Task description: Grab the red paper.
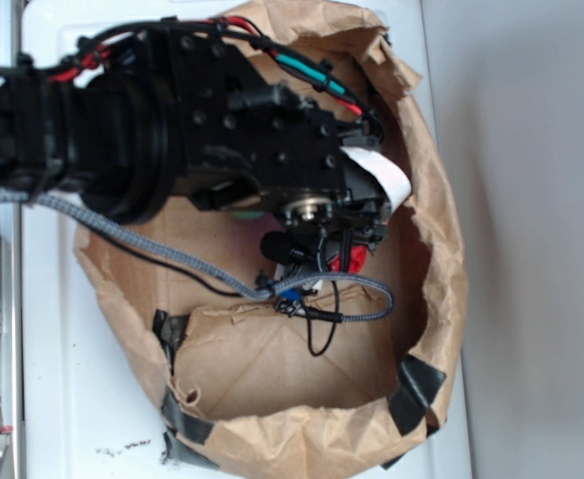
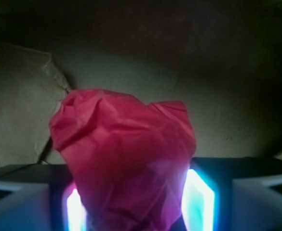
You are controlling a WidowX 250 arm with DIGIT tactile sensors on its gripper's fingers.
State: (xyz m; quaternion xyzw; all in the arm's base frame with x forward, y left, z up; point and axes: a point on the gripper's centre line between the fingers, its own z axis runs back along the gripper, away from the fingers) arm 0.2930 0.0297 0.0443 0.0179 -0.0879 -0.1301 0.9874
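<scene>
The red paper [image 2: 124, 159] is a crumpled bright red wad that fills the middle of the wrist view. It sits between my gripper's [image 2: 137, 204] two lit pads [image 2: 198, 202], and its sides press against both. The wad narrows where the pads meet it. In the exterior view my gripper [image 1: 333, 261] points down inside the brown paper bag [image 1: 272, 359], and only a small red patch of the paper [image 1: 351, 262] shows beside the fingers. The arm hides the rest.
The bag's crinkled walls [image 1: 441, 249] rise around the gripper, with black tape [image 1: 411, 391] on the near rim. A braided grey cable [image 1: 172, 254] and thin black wires hang from the arm. A small green patch [image 1: 245, 212] shows under the wrist. A white table [image 1: 72, 399] lies around the bag.
</scene>
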